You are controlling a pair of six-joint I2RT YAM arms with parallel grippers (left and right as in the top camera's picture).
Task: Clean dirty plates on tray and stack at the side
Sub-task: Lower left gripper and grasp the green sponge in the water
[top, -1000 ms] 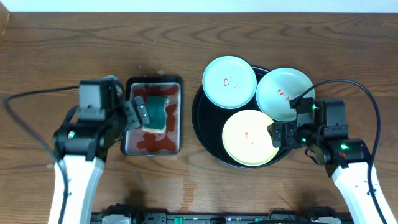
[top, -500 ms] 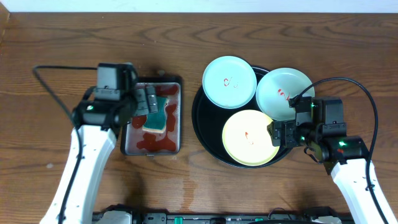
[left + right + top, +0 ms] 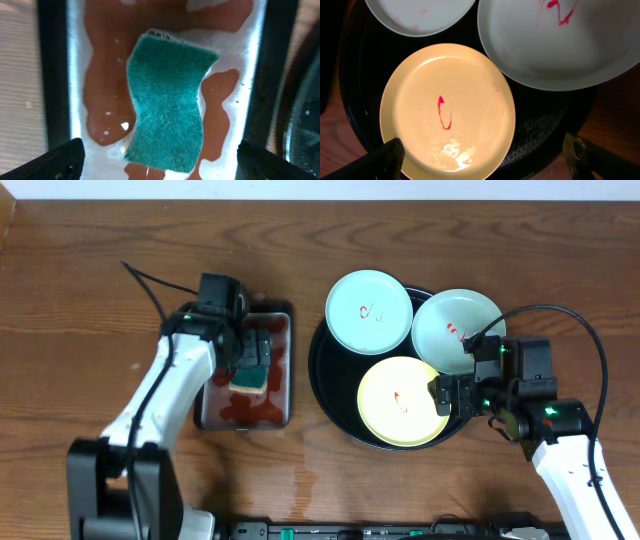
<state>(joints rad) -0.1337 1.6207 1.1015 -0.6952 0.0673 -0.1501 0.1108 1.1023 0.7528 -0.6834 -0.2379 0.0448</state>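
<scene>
Overhead view, 3 smeared plates [image 3: 369,311] on the tray [image 3: 330,395], yellow plate [image 3: 402,401] at 6 o'clock, left fingers [image 3: 55,162] released over the sponge [image 3: 250,372] in the pan [image 3: 52,75], right fingers [image 3: 380,165] released at the tray's 4 o'clock.

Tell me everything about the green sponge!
The sponge is teal and fuzzy on top, with wavy, pinched-in sides and a pale yellow layer beneath. It lies flat in the pan, sitting in reddish liquid with bare silvery pan bottom showing. The open left gripper hangs above, without seeming to touch it.
</scene>
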